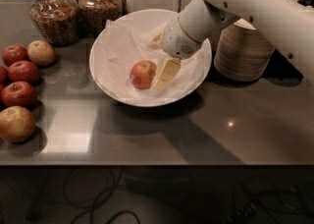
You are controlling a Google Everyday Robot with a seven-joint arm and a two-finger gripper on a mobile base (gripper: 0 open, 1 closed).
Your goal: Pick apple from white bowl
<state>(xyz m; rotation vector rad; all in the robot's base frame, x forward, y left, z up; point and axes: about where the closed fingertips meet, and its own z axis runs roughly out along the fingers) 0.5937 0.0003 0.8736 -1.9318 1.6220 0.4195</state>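
Observation:
The small red-orange apple lies in the large white bowl, which is lined with crumpled white paper, a little left of the bowl's middle. My gripper reaches into the bowl from the right, on the white arm. One cream finger points down just right of the apple, close to or touching its side. The other finger shows further back over the paper. The fingers are spread apart and hold nothing.
Several darker red and pale apples lie on the grey counter at the left. Two glass jars of snacks stand behind the bowl. A stack of beige paper bowls stands right of the bowl, under the arm.

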